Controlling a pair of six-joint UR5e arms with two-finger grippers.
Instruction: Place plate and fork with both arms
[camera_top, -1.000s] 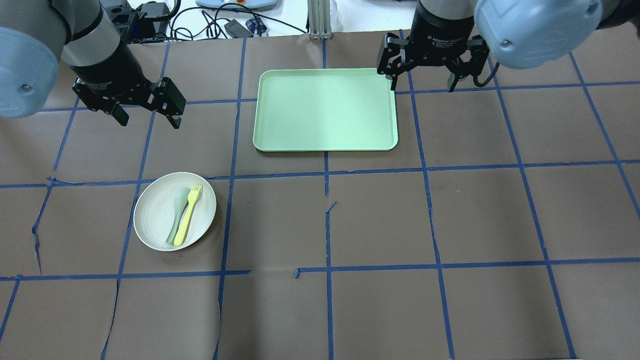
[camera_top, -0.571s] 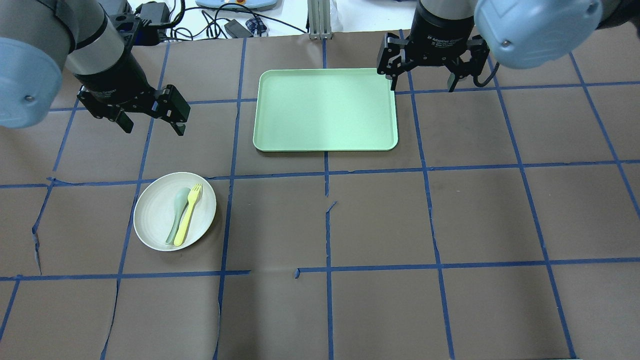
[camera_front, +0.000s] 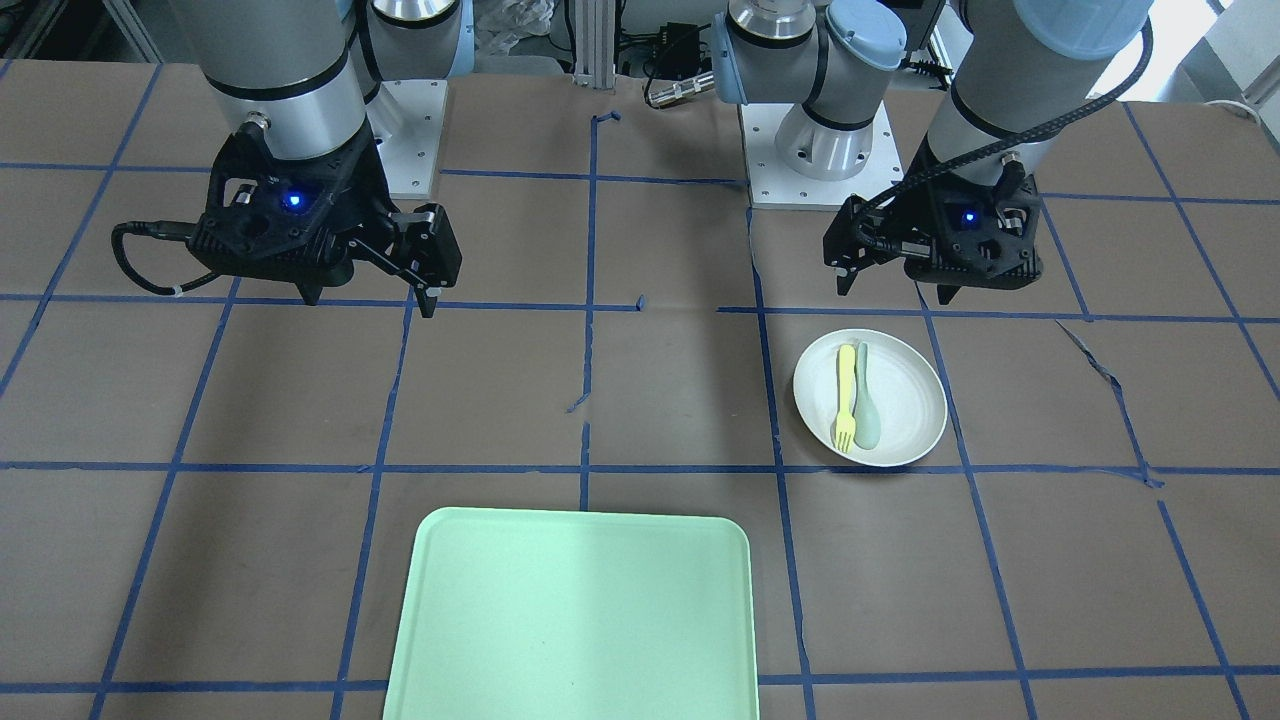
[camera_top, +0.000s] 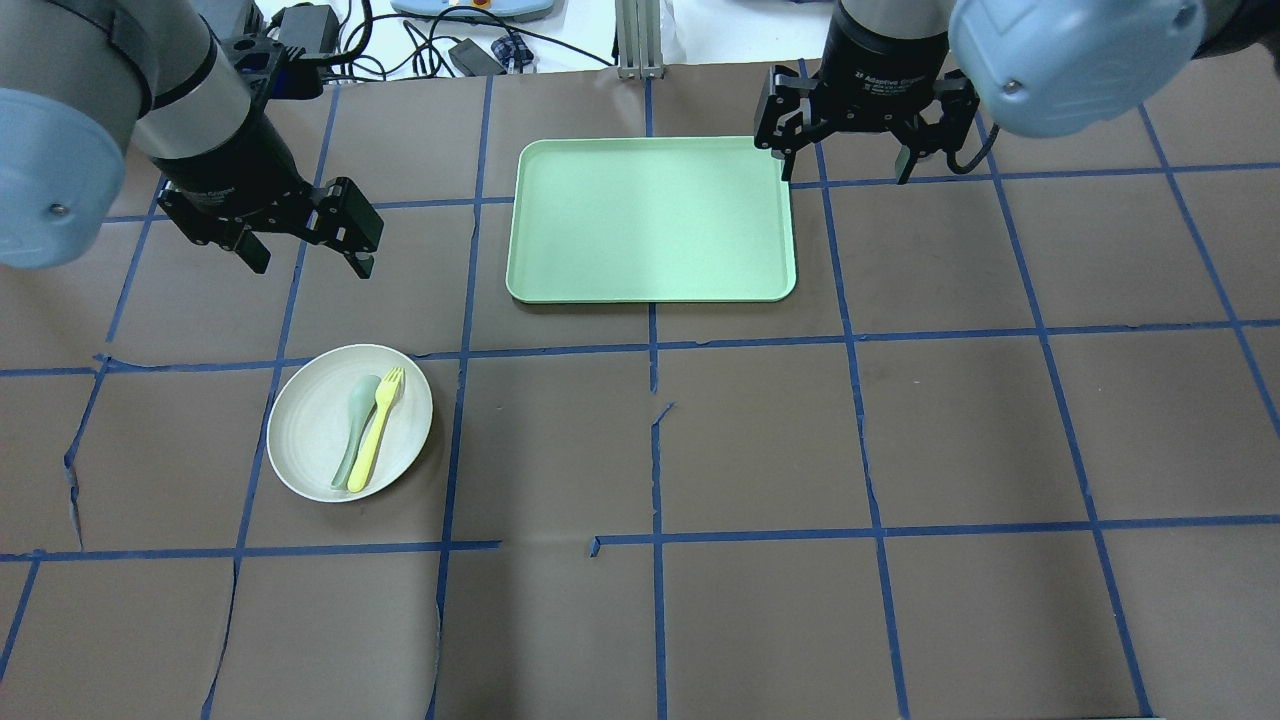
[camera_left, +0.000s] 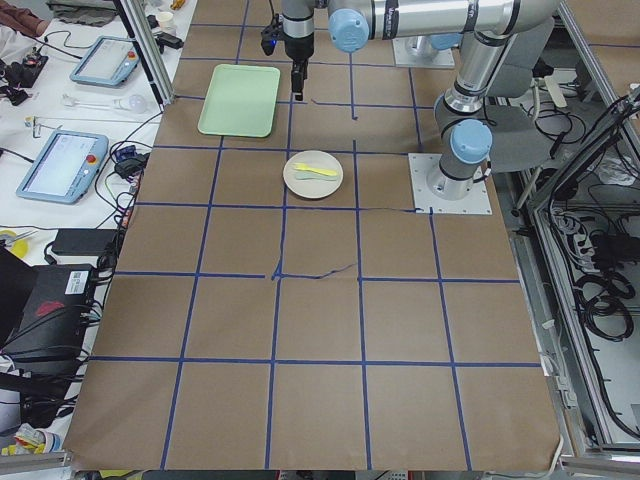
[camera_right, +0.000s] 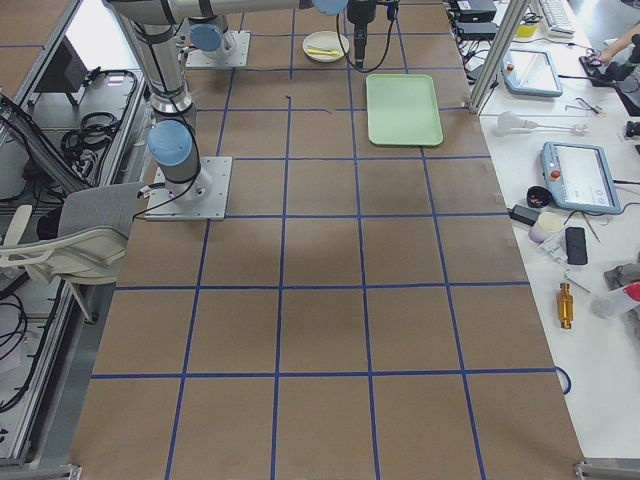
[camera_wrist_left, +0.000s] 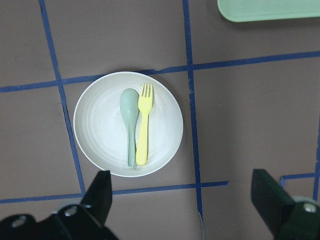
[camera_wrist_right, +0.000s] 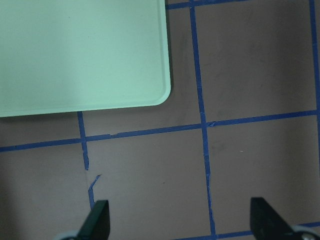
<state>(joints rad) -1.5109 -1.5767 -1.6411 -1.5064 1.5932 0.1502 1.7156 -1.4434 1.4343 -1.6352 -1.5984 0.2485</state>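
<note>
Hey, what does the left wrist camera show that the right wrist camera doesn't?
Only the left wrist view shows the plate, with the fork and the spoon lying side by side on it.

Only the right wrist view shows a broad bare stretch of the tray; the left wrist view catches just a strip of it.

Both show the brown table cover with blue tape lines, and their own hand open and empty: the left hand and the right hand.
</note>
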